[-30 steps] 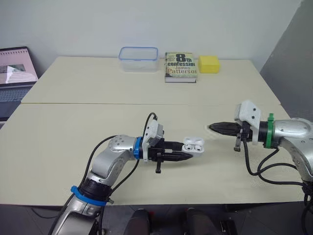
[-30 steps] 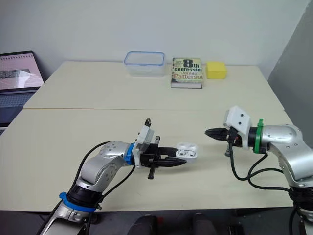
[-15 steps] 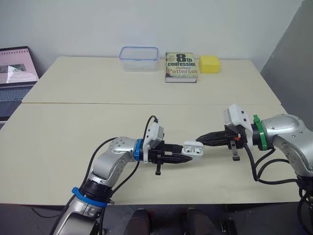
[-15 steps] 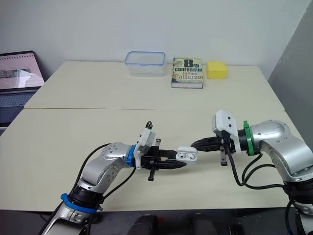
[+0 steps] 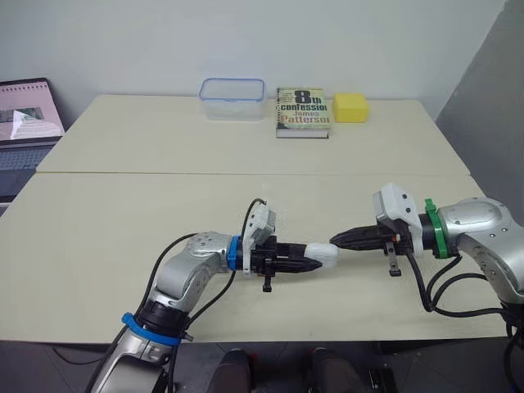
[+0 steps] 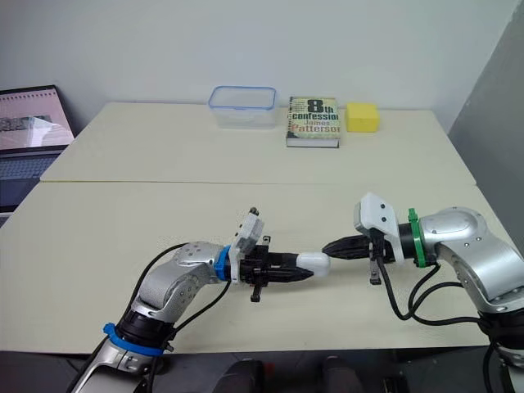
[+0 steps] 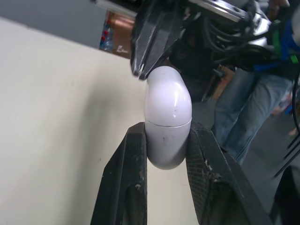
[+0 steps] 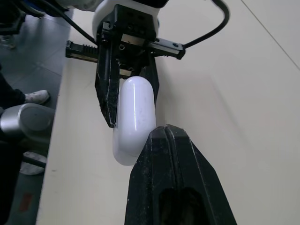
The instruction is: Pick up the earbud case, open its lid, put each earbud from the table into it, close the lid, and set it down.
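The white earbud case (image 5: 324, 254) hangs just above the near table, its lid closed. My left gripper (image 5: 316, 263) is shut on its lower half, and in the left wrist view the case (image 7: 168, 122) sits squeezed between the two black fingers. My right gripper (image 5: 335, 238) is shut, and its pointed tip touches the lid end of the case from the right. From the right wrist camera the case (image 8: 135, 117) lies just past the closed tip of the right gripper (image 8: 166, 132), with the left gripper behind it.
At the far edge of the table stand a clear plastic container (image 5: 232, 98), a book (image 5: 302, 110) and a yellow sponge (image 5: 350, 106). A laptop (image 5: 24, 131) sits off to the left. A person's legs in jeans (image 7: 239, 112) stand by the near edge of the table.
My right gripper has moved left from open table to the case. The case's lid, open a second ago, is now closed. The left gripper has kept its hold.
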